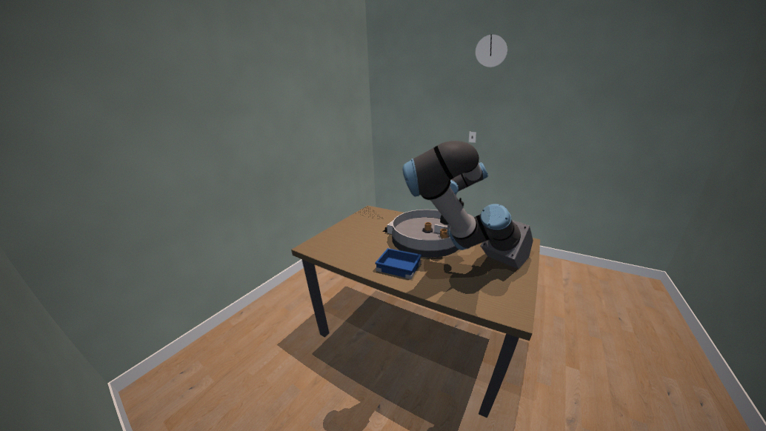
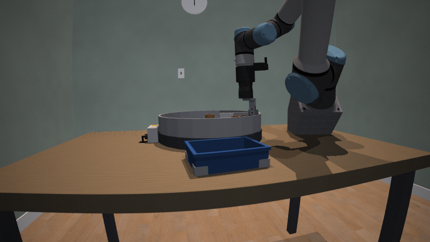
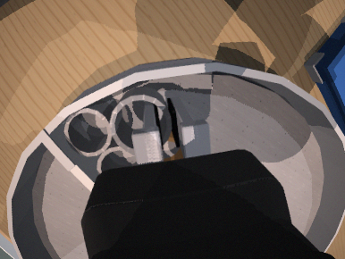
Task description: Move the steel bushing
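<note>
One bushing sits pinched in my nearly shut gripper mid-frame, fingers pointing down and still low inside the turntable rim.

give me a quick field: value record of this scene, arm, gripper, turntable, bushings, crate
arm: one arm on a grey pedestal, bent over the turntable
gripper: gripper pointing down at the turntable's right side, shut on a bushing, only a brown sliver showing between the fingers
turntable: grey walled tray on the wooden table, behind the crate
other bushings: two brown ones on the turntable
crate: blue crate in front of the turntable, no bushing seen inside
</note>
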Controlling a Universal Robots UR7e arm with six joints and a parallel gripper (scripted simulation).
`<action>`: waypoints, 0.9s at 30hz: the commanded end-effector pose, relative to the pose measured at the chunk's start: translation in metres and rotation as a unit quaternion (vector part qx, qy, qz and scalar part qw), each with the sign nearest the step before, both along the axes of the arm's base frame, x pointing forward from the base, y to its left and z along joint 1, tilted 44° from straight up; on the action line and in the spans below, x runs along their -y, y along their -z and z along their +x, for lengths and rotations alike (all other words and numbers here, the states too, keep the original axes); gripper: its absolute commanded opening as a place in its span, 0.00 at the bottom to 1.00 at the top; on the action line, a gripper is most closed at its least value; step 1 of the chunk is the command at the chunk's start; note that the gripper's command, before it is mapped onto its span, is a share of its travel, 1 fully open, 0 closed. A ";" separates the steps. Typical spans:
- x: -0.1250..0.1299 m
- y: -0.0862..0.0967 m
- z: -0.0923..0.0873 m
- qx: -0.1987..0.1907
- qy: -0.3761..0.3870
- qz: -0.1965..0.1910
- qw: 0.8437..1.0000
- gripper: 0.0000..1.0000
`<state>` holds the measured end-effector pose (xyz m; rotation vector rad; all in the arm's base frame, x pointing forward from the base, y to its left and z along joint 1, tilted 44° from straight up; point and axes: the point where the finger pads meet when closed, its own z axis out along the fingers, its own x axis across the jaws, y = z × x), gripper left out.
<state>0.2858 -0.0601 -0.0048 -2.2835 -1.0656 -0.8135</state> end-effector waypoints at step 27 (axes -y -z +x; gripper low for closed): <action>0.010 -0.007 -0.002 0.002 0.002 -0.005 1.000 0.00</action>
